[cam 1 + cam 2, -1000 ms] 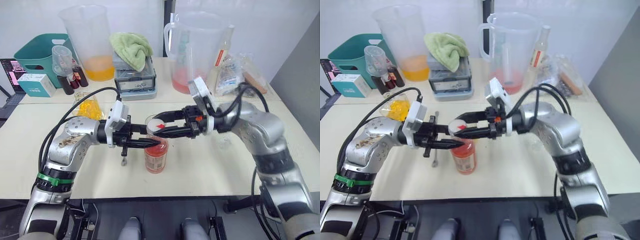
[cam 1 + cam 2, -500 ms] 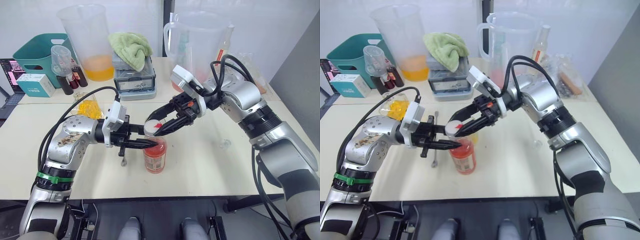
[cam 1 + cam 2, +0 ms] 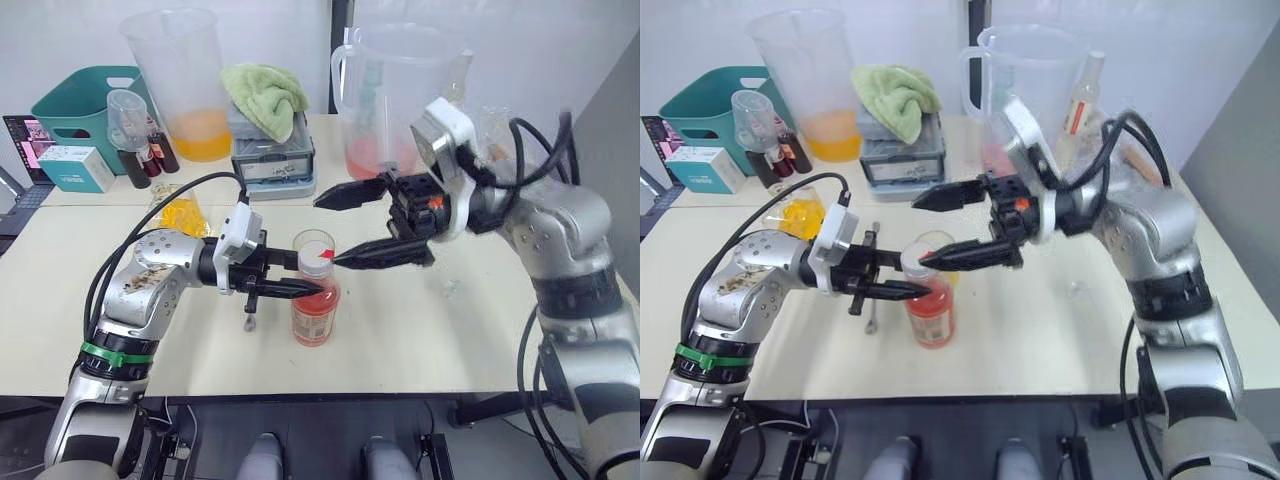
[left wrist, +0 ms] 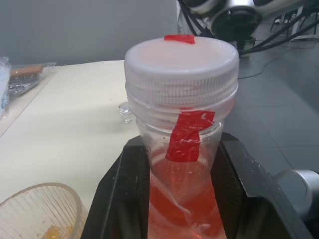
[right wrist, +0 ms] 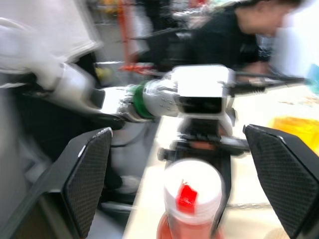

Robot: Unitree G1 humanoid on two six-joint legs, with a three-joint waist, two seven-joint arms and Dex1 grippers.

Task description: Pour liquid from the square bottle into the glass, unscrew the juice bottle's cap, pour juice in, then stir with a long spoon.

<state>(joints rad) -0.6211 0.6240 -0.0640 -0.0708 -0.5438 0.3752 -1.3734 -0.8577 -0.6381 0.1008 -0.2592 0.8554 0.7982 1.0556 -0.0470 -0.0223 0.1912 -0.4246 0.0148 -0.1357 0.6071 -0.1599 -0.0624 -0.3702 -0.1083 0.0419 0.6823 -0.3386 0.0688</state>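
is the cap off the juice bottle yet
No, the cap sits on the neck of the juice bottle, which the left gripper clamps.

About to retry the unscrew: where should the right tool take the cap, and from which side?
Grip the cap by its ribbed side wall, coming from the right. The left tool clamps the juice bottle just below, leaving the cap clear. The right tool is open.

no lettering, label or number can be read anywhere.
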